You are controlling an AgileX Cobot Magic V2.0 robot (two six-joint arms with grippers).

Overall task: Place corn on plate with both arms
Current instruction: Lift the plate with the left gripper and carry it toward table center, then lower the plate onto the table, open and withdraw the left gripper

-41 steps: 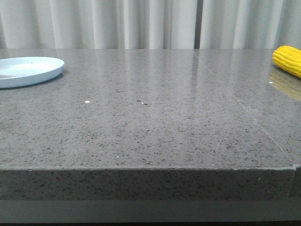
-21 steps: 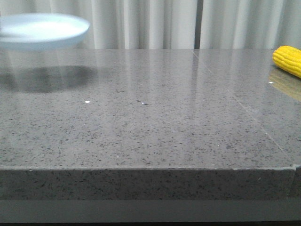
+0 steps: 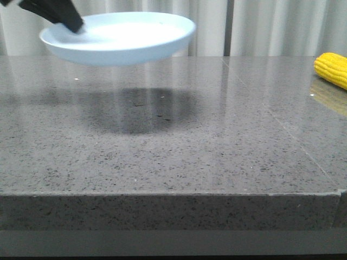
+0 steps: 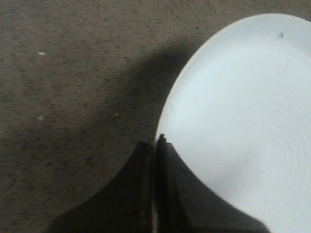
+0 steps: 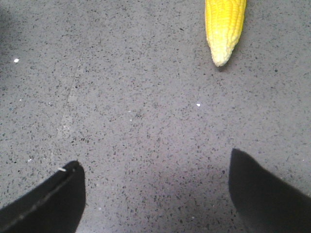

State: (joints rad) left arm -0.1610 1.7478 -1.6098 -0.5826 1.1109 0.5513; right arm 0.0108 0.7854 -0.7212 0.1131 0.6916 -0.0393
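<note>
Plate (image 3: 122, 40) airborne, left gripper (image 4: 154, 145) pinching rim; corn (image 3: 332, 69) at table (image 3: 179, 157) edge

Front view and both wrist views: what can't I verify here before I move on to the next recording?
- Corn: front view's right edge cuts it off; the right wrist view shows only its tip end.
- Left gripper: mostly cut off at the front view's top left corner.
- Plate: slightly motion-blurred in front view; partly out of frame in the left wrist view.
- Right gripper: absent from front view.
</note>
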